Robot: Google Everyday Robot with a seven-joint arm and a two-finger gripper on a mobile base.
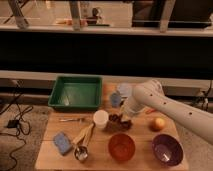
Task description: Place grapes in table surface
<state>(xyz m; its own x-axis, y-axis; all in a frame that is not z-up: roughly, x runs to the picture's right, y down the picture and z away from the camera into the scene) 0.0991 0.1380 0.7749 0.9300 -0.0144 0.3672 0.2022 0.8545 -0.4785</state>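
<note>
1. The white arm reaches in from the right, and its gripper [122, 117] is low over the middle of the table surface [142, 134].
2. The jaws are closed.
3. The dark grapes [116, 123] are directly at the gripper tip, just right of the white cup [100, 118]; whether they rest on the wood cannot be told.
4. The orange bowl [121, 146] sits in front of them, and the green tray [76, 93] behind to the left.

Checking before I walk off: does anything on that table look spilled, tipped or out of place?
Nothing stands out. The gripper is shut on the dark purple grape bunch low over the light wooden tabletop, beside the white cup. The orange bowl and purple bowl sit upright.
</note>
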